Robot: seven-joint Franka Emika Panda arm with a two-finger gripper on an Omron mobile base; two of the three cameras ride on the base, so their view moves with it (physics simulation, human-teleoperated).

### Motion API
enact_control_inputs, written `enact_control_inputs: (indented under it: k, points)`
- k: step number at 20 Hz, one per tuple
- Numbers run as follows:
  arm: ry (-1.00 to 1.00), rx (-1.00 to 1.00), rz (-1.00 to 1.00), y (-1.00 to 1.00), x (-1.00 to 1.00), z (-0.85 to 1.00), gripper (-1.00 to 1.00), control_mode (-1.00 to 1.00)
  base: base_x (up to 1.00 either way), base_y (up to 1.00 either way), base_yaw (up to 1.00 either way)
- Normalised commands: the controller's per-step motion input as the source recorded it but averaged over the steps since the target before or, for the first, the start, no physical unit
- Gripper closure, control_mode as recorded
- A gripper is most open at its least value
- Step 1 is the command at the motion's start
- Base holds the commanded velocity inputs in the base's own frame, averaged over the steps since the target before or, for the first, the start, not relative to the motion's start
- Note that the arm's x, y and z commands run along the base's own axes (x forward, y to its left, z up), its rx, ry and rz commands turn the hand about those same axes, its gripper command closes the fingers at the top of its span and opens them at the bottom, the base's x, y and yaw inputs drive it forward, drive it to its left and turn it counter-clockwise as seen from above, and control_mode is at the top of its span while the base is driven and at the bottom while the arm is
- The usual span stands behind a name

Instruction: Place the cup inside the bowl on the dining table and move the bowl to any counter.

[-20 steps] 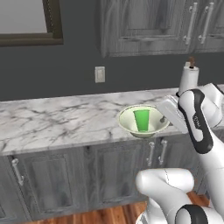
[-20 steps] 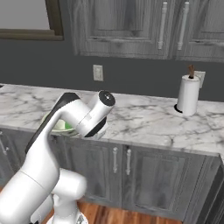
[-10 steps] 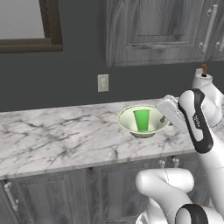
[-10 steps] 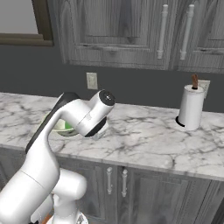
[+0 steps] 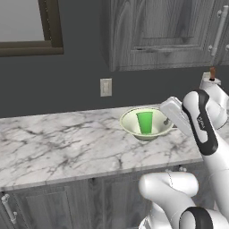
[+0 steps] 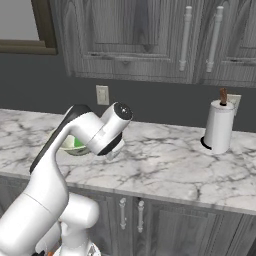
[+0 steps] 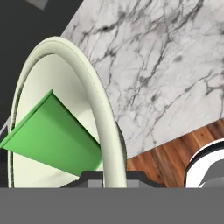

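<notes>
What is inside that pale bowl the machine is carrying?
A bright green cup stands upright inside the bowl, held at its rim by the pincer. The cup's base and the bowl's floor behind it are hidden.

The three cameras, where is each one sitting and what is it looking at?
Left base view: sits behind the arm on its left, looks forward and down at the counter, the bowl and the cup; the arm rises at lower right.
Right base view: sits behind on the right, same counter plus a paper towel roll; the arm rises at lower left, covering most of the bowl.
Hand view: rides on the hand, looks along the end effector clamped on the bowl's rim.
All three share bowl and counter.
</notes>
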Motion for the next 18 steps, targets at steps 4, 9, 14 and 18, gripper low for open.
enact_control_inputs:
  k: [4, 9, 14, 18]
  points:
    - [0.0, 0.0, 0.0, 0.0, 0.0, 0.0, 1.0, 1.0, 0.0, 0.0, 0.0]
    - [0.0, 0.0, 0.0, 0.0, 0.0, 0.0, 1.0, 1.0, 0.0, 0.0, 0.0]
    - [0.0, 0.0, 0.0, 0.0, 0.0, 0.0, 1.0, -1.0, 0.0, 0.0, 0.0]
    - [-0.09, 0.01, 0.0, 0.0, 0.0, -0.23, 1.0, -1.0, 0.0, 0.0, 0.0]
